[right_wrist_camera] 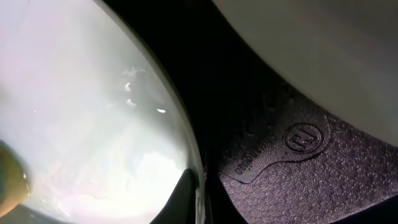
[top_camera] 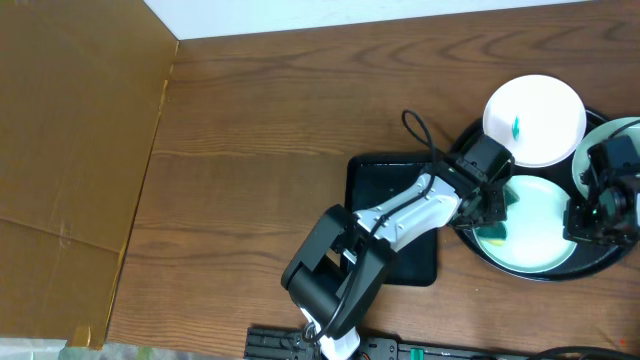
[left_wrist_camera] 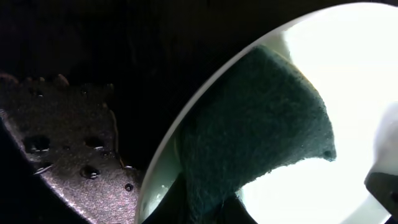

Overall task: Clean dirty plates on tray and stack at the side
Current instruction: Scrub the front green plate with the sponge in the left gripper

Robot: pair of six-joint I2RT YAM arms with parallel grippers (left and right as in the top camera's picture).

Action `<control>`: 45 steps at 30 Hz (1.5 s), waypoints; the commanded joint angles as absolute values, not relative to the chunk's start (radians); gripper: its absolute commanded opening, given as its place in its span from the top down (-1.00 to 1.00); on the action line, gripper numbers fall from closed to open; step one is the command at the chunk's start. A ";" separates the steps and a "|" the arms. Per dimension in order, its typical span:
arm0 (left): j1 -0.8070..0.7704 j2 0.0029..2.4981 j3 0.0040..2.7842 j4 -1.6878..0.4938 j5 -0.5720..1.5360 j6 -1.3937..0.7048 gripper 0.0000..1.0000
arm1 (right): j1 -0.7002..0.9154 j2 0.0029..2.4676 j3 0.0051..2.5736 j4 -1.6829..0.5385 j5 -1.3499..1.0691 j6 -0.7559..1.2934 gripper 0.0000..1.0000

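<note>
So, early in the task: all three plates sit on the round tray (top_camera: 545, 276) at the right of the table (top_camera: 260, 130), and nothing is stacked at the side yet. The left gripper (top_camera: 497, 208) has its fingers clamped on a dark green sponge (left_wrist_camera: 255, 124), which is pressed flat on the front plate (top_camera: 535, 235) near its left rim. That plate looks wet and streaky in the right wrist view, so the wipe is probably mid-way. The right gripper (top_camera: 585, 222) is at the same plate's right edge with a finger showing on each side of the rim, likely steadying it, but I cannot tell whether the fingers are closed on it. The back plate (top_camera: 545, 110) has a teal smear (top_camera: 517, 127) in the middle, so it is not cleaned. The right plate (top_camera: 622, 130) is half hidden under the right arm, so its state is unclear. A square black mat (top_camera: 385, 190) lies left of the tray, under the left arm. Left to do: finish this plate, clean the rest, stack all three.
</note>
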State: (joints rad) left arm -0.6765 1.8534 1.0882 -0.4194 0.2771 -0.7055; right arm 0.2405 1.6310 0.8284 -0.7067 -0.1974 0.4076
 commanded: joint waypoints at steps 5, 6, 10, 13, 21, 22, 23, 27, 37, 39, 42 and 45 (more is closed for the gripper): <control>-0.743 1.894 1.061 -0.206 0.380 -0.698 0.85 | 0.244 1.668 0.807 -0.700 -0.131 0.411 0.97; -0.760 1.906 1.061 -0.188 0.386 -0.711 0.85 | 0.244 1.668 0.807 -0.700 -0.131 0.411 0.98; -0.822 1.969 1.061 -0.142 0.455 -0.731 0.85 | 0.244 1.668 0.807 -0.700 -0.131 0.411 0.97; -0.843 2.008 1.062 -0.122 0.519 -0.731 0.85 | 0.244 1.668 0.807 -0.700 -0.131 0.411 0.97; -0.766 1.966 1.082 -0.323 0.360 -0.731 0.86 | 0.244 1.668 0.807 -0.700 -0.131 0.411 0.97; -0.753 1.959 1.088 -0.369 0.307 -0.732 0.86 | 0.244 1.668 0.807 -0.700 -0.131 0.411 0.98; -0.737 1.952 1.096 -0.426 0.242 -0.737 0.86 | 0.244 1.668 0.807 -0.700 -0.131 0.411 0.97; -0.691 1.946 1.110 -0.564 0.049 -0.738 0.85 | 0.244 1.668 0.807 -0.700 -0.131 0.411 0.98; -0.659 1.947 1.110 -0.546 0.131 -0.735 0.85 | 0.244 1.668 0.807 -0.701 -0.131 0.411 0.97; -0.677 1.947 1.109 -0.483 0.250 -0.734 0.86 | 0.244 1.668 0.807 -0.701 -0.131 0.411 0.97; -0.723 1.947 1.102 -0.360 0.379 -0.734 0.85 | 0.244 1.668 0.807 -0.701 -0.131 0.411 0.97; -0.786 1.951 1.100 -0.265 0.440 -0.736 0.85 | 0.244 1.668 0.807 -0.701 -0.131 0.411 0.98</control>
State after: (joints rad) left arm -0.7265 1.9057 1.1164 -0.3153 0.3553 -0.7315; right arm 0.2417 1.6337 0.8291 -0.7040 -0.2073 0.4103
